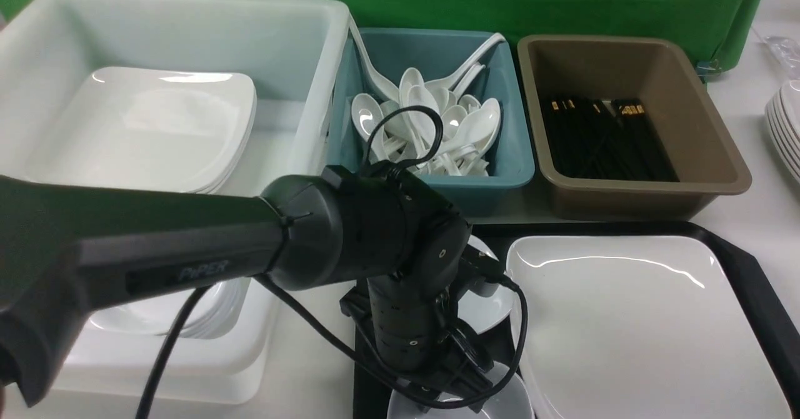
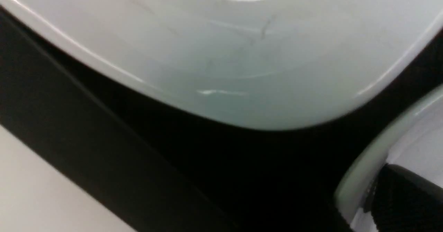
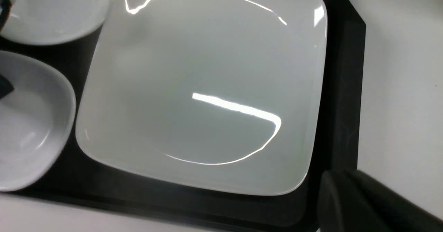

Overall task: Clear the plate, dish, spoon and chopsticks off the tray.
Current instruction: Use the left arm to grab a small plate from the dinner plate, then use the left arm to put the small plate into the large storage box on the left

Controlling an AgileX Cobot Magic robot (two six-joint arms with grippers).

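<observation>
Nearest, the black tray (image 1: 756,294) holds one plate (image 1: 637,325) and two small dishes (image 1: 490,306); the left gripper (image 2: 405,201) is at one dish's rim, its grip unreadable, and the right gripper (image 3: 363,204) is closed. Beyond stand three containers: a white tub (image 1: 325,62) of stacked plates (image 1: 156,125), a teal bin (image 1: 509,156) of spoons (image 1: 437,125), and a brown tub (image 1: 719,156) of chopsticks (image 1: 606,144).

Big black plastic rectangular tray (image 1: 750,281) sits nearest, centre-right. On it, rt side: large glossy white rounded-square plate (image 1: 637,325). Lt of that: small deep white rounded-square dish (image 1: 490,309), w/ a second small white dish (image 1: 515,406) in front. Behind tray, L to R: big white plastic tub (image 1: 300,37) w/ stacked white square plates (image 1: 156,125) inside, teal plastic tub (image 1: 515,156) w/ white soup spoons (image 1: 475,125), brown plastic tub (image 1: 719,162) w/ black chopsticks (image 1: 612,144).
</observation>
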